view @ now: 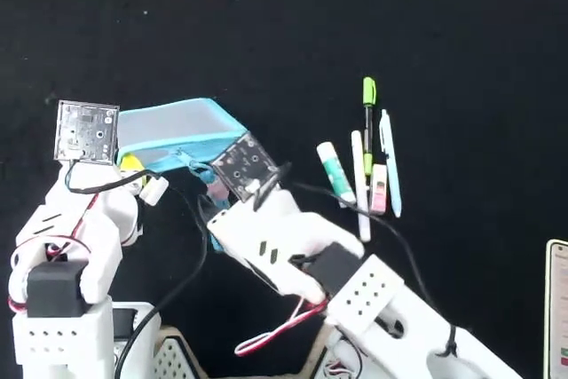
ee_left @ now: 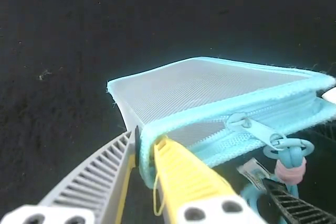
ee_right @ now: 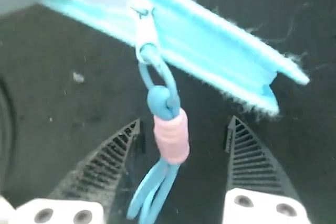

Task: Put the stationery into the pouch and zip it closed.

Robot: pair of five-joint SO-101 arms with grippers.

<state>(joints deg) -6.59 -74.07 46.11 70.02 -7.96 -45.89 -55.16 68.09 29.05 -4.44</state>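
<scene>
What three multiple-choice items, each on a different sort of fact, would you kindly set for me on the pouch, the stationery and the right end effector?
1. Where does the stationery lie?
A. On the table, to the right of the pouch in the high view
B. Inside the pouch
C. In an end effector

2. What colour is the bead on the zipper pull cord?
A. Green
B. Pink
C. Black

3. How is the right end effector?
A. Shut on a pen
B. Shut on the pouch
C. Open, with a finger on either side of the cord

Answers:
1 A, it lies bare on the table, apart from the pouch.
2 B, the right wrist view shows it pink.
3 C, both fingers stand apart from the cord.
</scene>
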